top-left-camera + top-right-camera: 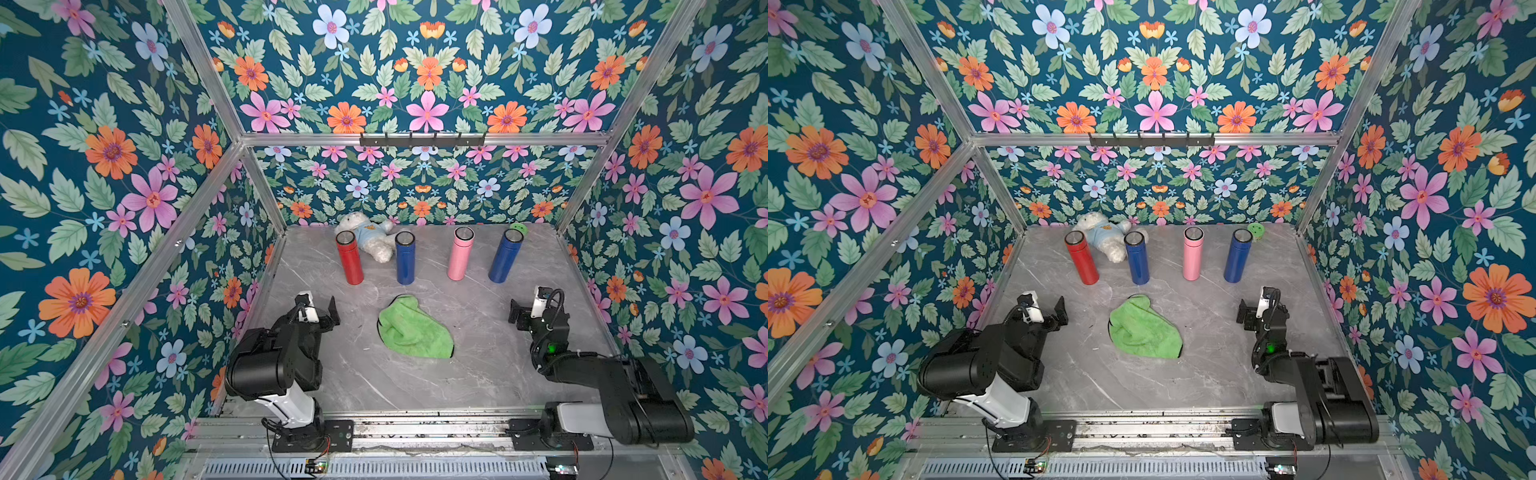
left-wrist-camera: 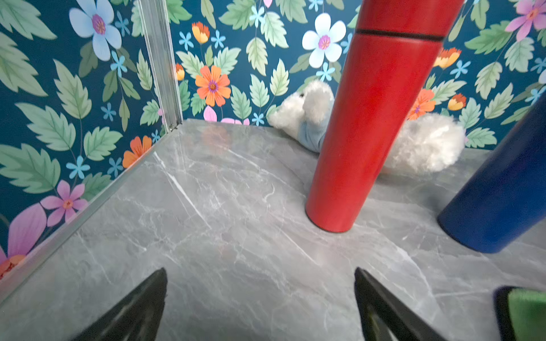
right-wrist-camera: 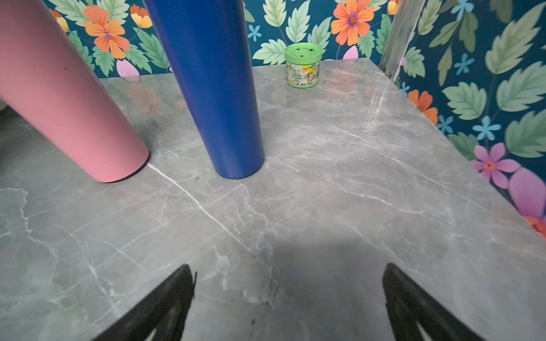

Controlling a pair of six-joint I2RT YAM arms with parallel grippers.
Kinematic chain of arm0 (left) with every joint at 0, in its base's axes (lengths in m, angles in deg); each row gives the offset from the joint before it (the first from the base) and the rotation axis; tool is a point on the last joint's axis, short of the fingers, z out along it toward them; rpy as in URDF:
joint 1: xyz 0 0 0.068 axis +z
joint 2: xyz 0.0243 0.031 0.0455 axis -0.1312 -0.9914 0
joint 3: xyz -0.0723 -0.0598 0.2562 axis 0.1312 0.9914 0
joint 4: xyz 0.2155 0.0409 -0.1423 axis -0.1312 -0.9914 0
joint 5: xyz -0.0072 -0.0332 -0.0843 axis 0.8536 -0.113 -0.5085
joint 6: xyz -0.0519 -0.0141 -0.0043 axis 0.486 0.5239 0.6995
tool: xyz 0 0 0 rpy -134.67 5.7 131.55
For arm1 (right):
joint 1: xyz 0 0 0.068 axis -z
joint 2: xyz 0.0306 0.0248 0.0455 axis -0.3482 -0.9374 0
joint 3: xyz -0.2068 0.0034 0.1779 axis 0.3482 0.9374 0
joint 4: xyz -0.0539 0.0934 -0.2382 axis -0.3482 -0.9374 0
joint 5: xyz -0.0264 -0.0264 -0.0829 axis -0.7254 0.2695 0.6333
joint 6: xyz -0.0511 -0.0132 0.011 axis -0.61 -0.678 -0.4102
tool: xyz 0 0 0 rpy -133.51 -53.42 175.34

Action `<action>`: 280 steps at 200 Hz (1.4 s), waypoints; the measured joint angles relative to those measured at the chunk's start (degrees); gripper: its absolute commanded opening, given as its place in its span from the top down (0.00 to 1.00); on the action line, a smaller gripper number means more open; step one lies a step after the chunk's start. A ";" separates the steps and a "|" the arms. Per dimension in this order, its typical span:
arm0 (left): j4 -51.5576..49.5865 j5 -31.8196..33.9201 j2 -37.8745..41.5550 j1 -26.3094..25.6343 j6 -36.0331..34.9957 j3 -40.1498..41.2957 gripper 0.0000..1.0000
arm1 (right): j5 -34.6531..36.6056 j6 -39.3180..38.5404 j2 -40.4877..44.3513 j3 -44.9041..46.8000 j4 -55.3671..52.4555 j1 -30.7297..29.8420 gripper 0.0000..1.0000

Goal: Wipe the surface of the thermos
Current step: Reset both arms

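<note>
Left gripper (image 2: 260,298) and right gripper (image 3: 289,295) held jaws apart, empty; a wide swing might topple the tall red cylindrical thermos (image 1: 350,258).

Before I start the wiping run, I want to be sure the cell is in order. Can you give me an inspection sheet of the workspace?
Surface: grey marble-look tabletop, a few small dark specks.
Job's things: four upright cylindrical thermoses in a back row: red thermos, middle blue thermos, pink thermos, end blue thermos; crumpled green cloth lies centre, untouched.
Clutter: white plush bear lying behind the red thermos; small green-lidded jar in the back corner.
Grippers: left gripper open, empty; right gripper open, empty.
Cables: black cables at the arm bases, off the tabletop.
Surroundings: floral wallpaper walls, aluminium frame, black hook rail.
</note>
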 measured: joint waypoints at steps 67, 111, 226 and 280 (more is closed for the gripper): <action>-1.66 -0.04 0.52 0.00 -0.20 -1.84 0.01 | 3.32 1.09 -1.79 -3.26 1.51 0.07 0.01; -2.27 -0.17 0.55 0.00 -0.66 -1.97 0.01 | 3.26 1.07 -1.99 -2.97 1.97 0.07 0.01; -7.08 4.87 1.42 -0.26 0.44 -4.55 0.01 | 2.36 0.87 -0.48 -1.29 4.81 -0.02 0.01; -7.58 5.97 1.44 -0.26 0.72 -3.78 0.01 | 8.59 2.01 -2.21 -4.74 0.09 -1.05 0.01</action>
